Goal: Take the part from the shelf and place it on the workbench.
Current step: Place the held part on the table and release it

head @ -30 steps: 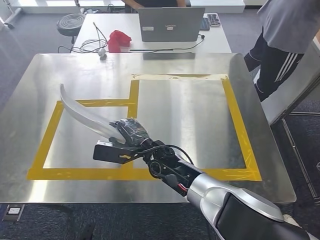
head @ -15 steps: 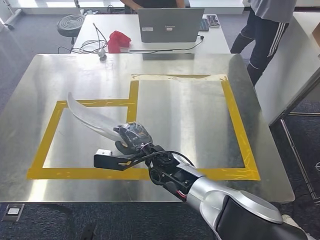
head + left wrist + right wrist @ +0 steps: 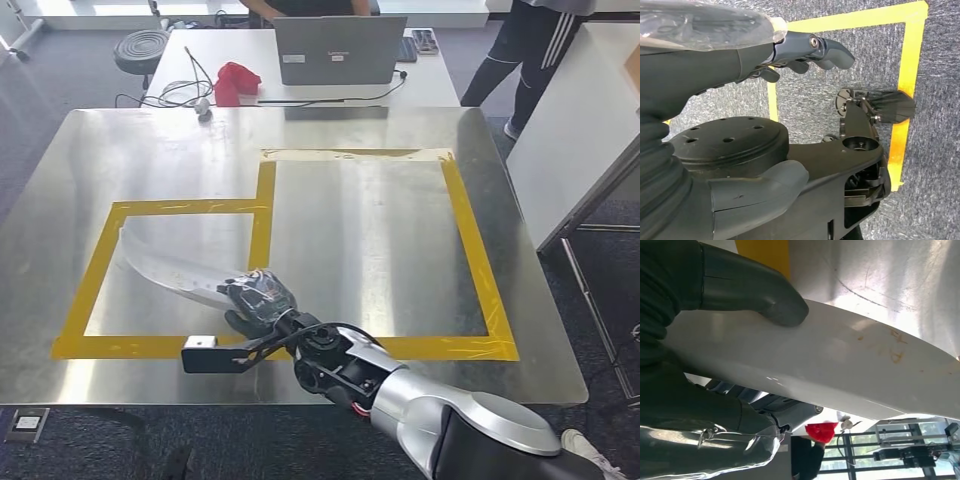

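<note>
Low, right hand (image 3: 256, 298) grips part (image 3: 170, 268) | thumb (image 3: 764, 295) seemingly pressing.

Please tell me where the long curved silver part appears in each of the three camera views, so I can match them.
Head view: the part lies low over the workbench's left yellow rectangle, held by the right hand.
Left wrist view: not in it.
Right wrist view: the part crosses the middle of the picture, under the thumb.
Shared landmark: the red cloth.
</note>
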